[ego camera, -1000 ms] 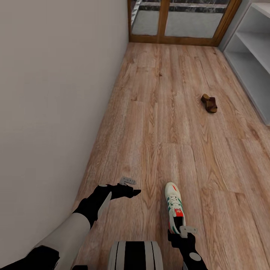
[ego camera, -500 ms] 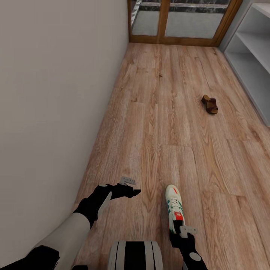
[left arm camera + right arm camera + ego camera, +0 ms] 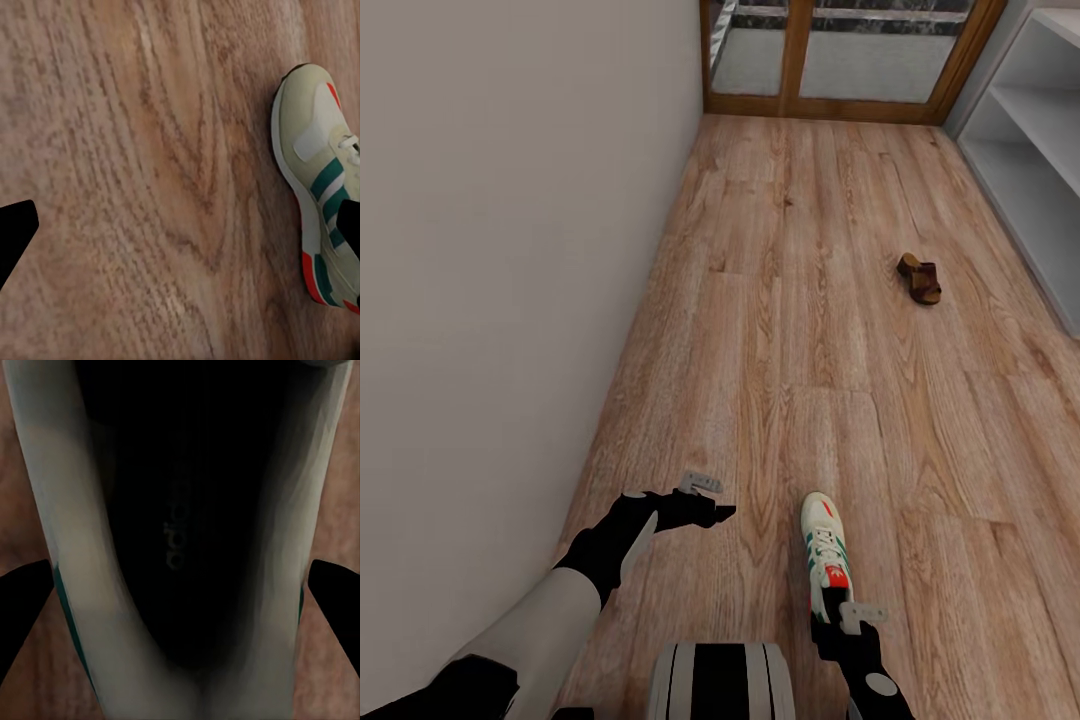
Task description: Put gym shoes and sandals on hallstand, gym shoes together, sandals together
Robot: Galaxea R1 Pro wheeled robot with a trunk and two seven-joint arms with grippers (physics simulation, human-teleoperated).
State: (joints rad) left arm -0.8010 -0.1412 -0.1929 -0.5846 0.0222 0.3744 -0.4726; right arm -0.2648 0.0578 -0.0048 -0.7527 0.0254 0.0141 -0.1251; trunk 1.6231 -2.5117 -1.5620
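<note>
The right pincer point(image 3: 847, 618) sits low over the heel of a gym shoe point(image 3: 824, 551) lying on the corridor floor point(image 3: 810, 350), its fingers clamped on either side of the shoe's opening. The left pincer point(image 3: 705, 497) hovers open and empty nearby. One sandal point(image 3: 919, 277) lies far off near the hallstand point(image 3: 1030, 150), which is cut off at the frame edge.

Gym shoe point(image 3: 824, 555) and right end effector point(image 3: 847, 612) in about same place as second ago.
</note>
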